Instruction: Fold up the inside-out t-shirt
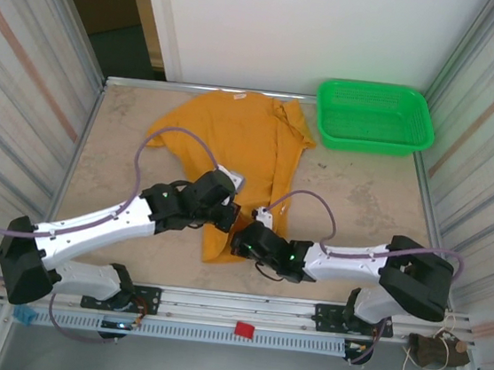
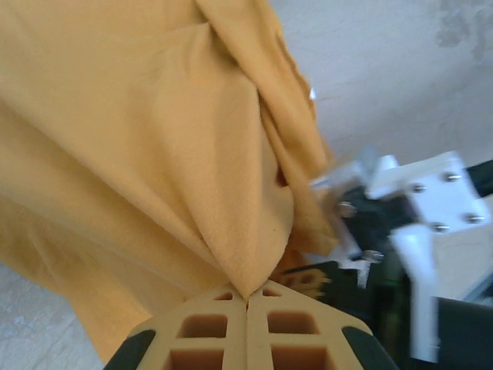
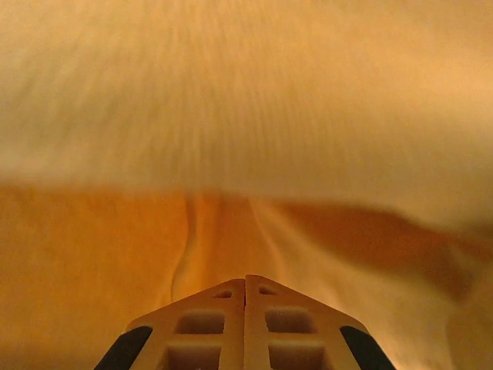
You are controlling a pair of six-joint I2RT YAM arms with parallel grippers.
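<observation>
At near hem of shirt (image 1: 235,130), above surface (image 1: 362,189): L hand (image 2: 247,297) pinches a fold; R hand (image 3: 245,279) closed, tips against fabric.

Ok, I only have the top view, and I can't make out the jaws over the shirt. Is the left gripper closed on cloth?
Observer: Yes. In the left wrist view the left gripper is shut, with a peak of the shirt pinched at its tips.
Operator: And the right one?
Observer: The right wrist view shows the right gripper shut too, fingers flush together. Cloth lies right at the tips, but I cannot tell whether any is caught.
Operator: Is the cloth flat at the left grip?
Observer: No. Deep folds run up from the pinch, so the cloth is gathered there.
</observation>
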